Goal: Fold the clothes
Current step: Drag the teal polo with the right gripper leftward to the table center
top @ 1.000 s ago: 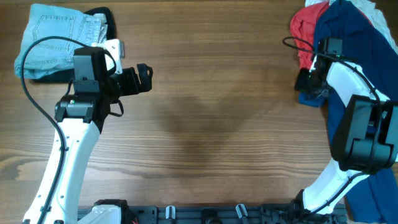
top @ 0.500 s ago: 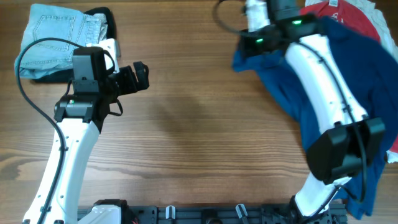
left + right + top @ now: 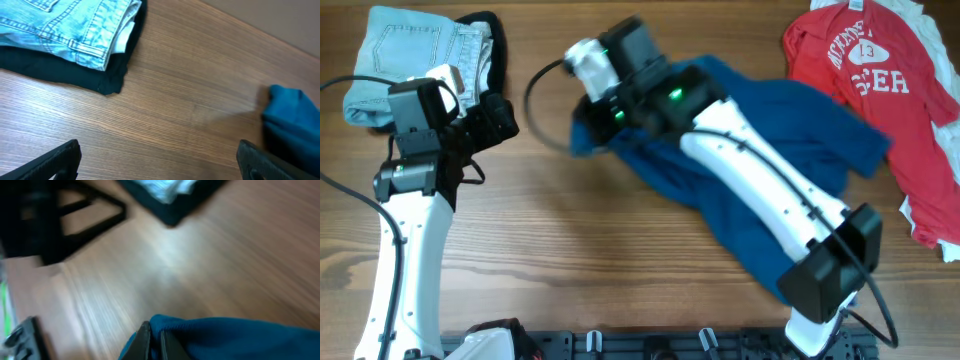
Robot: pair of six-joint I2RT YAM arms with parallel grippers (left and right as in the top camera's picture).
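— Pinching anything, that right claw [image 3: 155,339]?
— Yes. It is clenched on an edge of the blue shirt [image 3: 810,130]. The wrist view shows both fingers [image 3: 144,341] squeezed together on a fold of blue cloth.
— Where does the shirt lie?
— Rumpled across the middle and right of the table [image 3: 570,270], under the outstretched right arm. The gripped edge is its leftmost part, up toward the far-left stack. The rest trails off to the near right.
— And the left claw [image 3: 159,150]?
— Released, with its fingers wide apart and nothing between them. It hovers just beside the stack, apart from the blue edge, which shows at the right of its wrist view.
— What's in the stack?
— Folded jeans [image 3: 410,55] on a black garment [image 3: 492,35], in the far-left corner.
— Any other clothes?
— A red T-shirt [image 3: 865,75] with white lettering and a 13. It lies flat at the far right, right beside the blue shirt's corner.
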